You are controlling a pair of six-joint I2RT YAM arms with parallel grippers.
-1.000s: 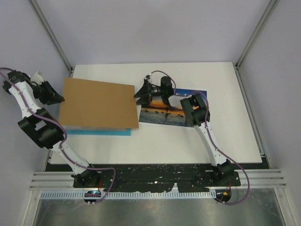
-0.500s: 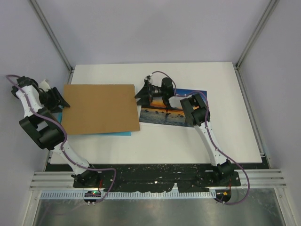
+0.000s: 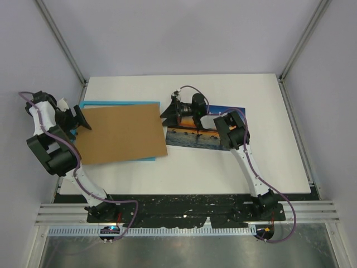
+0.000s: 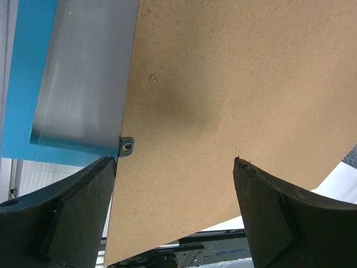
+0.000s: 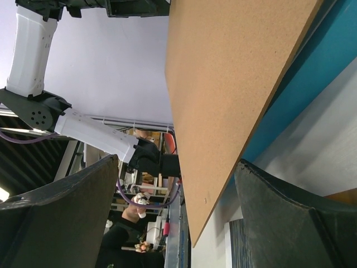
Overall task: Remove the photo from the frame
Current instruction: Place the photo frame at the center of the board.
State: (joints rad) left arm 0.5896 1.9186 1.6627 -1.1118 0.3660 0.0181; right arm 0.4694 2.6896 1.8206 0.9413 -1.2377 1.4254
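The photo (image 3: 209, 134), a sunset print, lies flat on the white table (image 3: 223, 89), partly under my right arm. The light-blue frame (image 3: 117, 103) lies at the left, mostly covered by a brown backing board (image 3: 122, 134). My left gripper (image 3: 85, 118) is open at the board's left edge. In the left wrist view the board (image 4: 223, 100) reaches between the spread fingers (image 4: 72, 218), and the frame (image 4: 25, 84) shows beside it. My right gripper (image 3: 166, 113) is open over the photo's left end, facing the board's right edge (image 5: 223, 84) and the frame (image 5: 315, 72).
Grey walls and metal posts close in the table on three sides. A dark rail (image 3: 184, 204) with both arm bases runs along the near edge. The table's right edge (image 3: 295, 139) lies beyond the photo.
My left gripper has opened and let go of the backing board. The board has dropped lower but is still tilted, its left end raised above the frame. The right arm has not moved.
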